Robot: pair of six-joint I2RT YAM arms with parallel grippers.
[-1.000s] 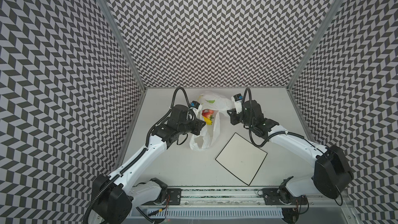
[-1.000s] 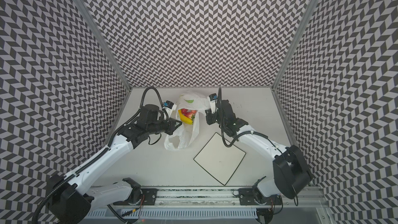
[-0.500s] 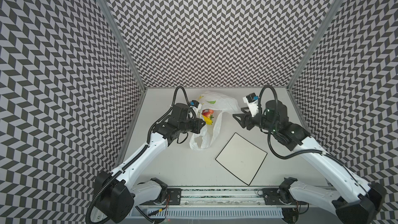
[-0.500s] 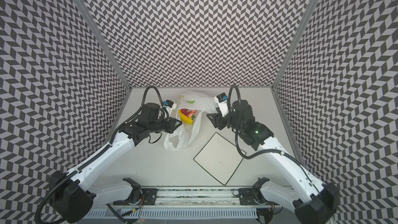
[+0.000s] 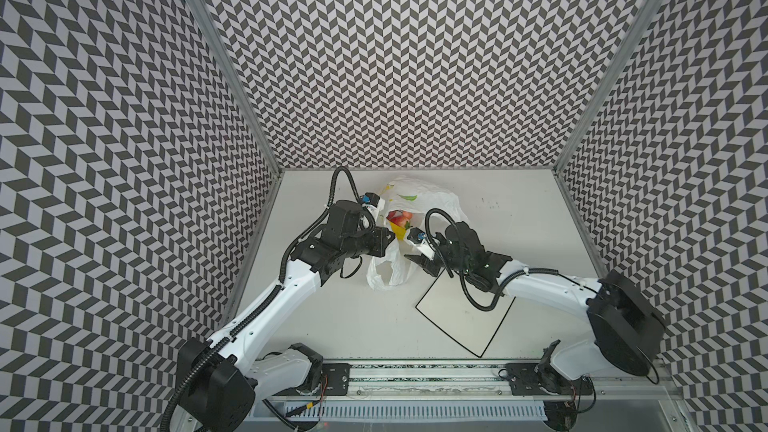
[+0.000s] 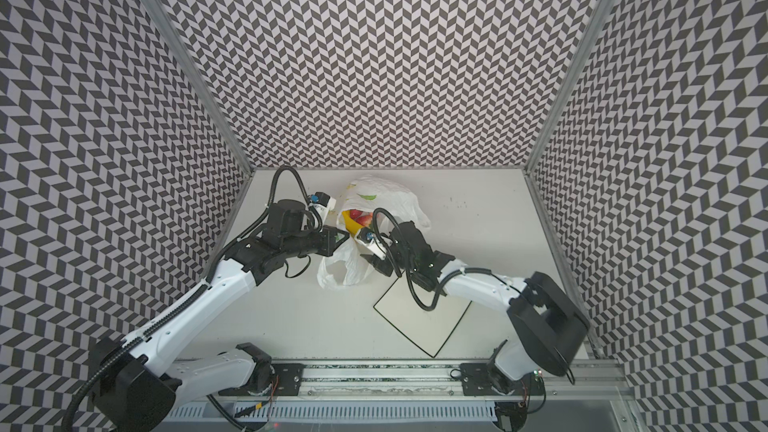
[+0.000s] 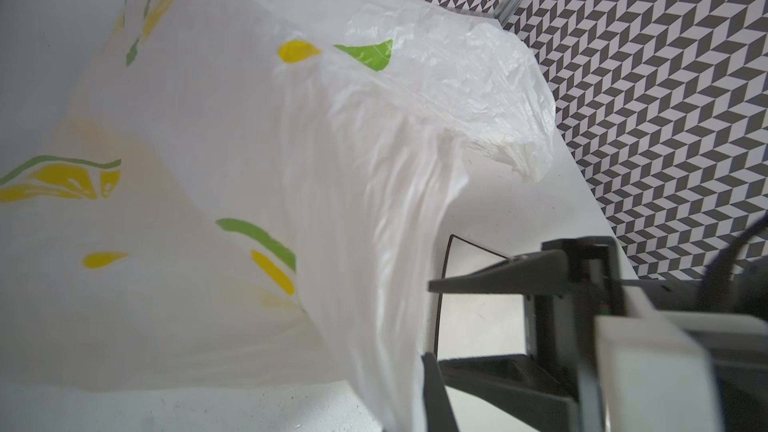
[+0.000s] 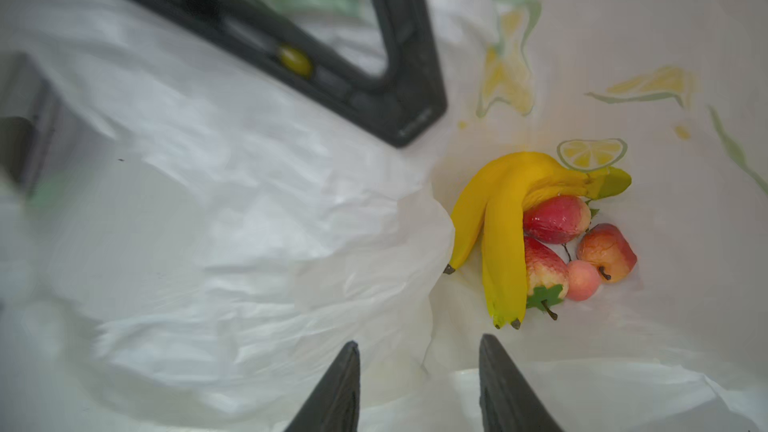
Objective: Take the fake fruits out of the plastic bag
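The plastic bag [image 5: 419,199] [image 6: 382,197] lies at the back middle of the table, its mouth held up. My left gripper [image 5: 388,238] [image 6: 343,238] [image 7: 411,417] is shut on the bag's left rim, and the film [image 7: 249,118] runs down into its jaws. Inside the bag [image 8: 249,201] lie the fake fruits: yellow bananas [image 8: 503,234], red fruits [image 8: 557,220] [image 8: 606,251] and a small peach round one [image 8: 582,280]. They show through the mouth in both top views [image 5: 401,220] [image 6: 359,218]. My right gripper [image 5: 411,259] [image 6: 368,257] [image 8: 415,344] hangs open above the mouth's near edge, short of the banana tips.
A flat white square plate with a black rim [image 5: 461,317] [image 6: 419,317] [image 7: 478,317] lies in front of the bag, under my right forearm. The bag's loose handle loop [image 5: 386,280] sags onto the table between the arms. Patterned walls close in three sides.
My right gripper left the bag's right rim, swung out to the right, then came back lower and further left at the mouth's near edge, jaws now apart. The left gripper kept its hold.
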